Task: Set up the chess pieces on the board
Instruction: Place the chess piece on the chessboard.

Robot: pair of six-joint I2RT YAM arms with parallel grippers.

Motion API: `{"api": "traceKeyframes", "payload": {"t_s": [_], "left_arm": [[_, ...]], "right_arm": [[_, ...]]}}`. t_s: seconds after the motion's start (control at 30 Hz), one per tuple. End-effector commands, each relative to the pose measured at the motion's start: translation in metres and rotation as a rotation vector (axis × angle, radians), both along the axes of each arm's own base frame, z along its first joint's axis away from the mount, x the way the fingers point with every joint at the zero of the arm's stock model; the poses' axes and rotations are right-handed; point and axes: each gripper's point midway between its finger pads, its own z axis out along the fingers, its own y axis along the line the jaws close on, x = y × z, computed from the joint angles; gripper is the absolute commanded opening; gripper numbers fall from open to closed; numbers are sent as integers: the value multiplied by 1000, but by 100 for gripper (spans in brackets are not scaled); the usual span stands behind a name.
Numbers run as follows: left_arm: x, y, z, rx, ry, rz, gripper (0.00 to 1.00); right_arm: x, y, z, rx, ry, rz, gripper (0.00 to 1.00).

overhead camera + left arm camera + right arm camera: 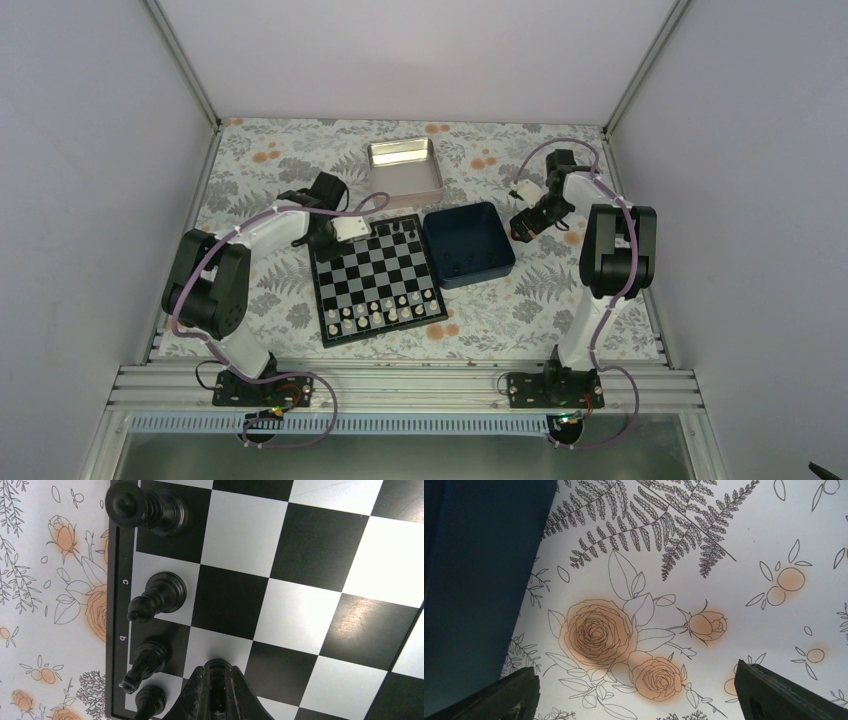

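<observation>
Chess pieces (159, 594) are ranked along the edge of the board (235, 535); left claw (217, 675) is closed, right claw (636, 680) spread; neighbours must not be knocked.

The board (378, 282) lies on the floral table (270, 160), cream-white chessmen (385, 312) filling its two near rows, a few black chess pieces (400, 231) at its far edge, a navy blue box (468, 243) just beside it.
</observation>
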Motion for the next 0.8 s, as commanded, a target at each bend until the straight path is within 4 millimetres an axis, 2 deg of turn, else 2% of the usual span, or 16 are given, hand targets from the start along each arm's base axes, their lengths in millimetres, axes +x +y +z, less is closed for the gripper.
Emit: {"api": "traceKeyframes", "payload": {"t_s": [0.0,0.4,0.6,0.7,0.77], "left_arm": [[5,0,9,-5,-14,-10,5],[7,-1,10,-7,-7,-13,14],[9,-2,13,-7,-8,-13,15],[10,-5,20,-19,-11,-17,15],[9,-11,32,-56,-5,-27,15]], "right_arm": [[2,2,-1,-5,8,-2,100],[-1,2,-5,-9,18,4,100],[-2,3,-4,-6,15,4,100],[-2,3,-5,-6,17,6,100],[-2,3,-5,-6,19,7,100]]}}
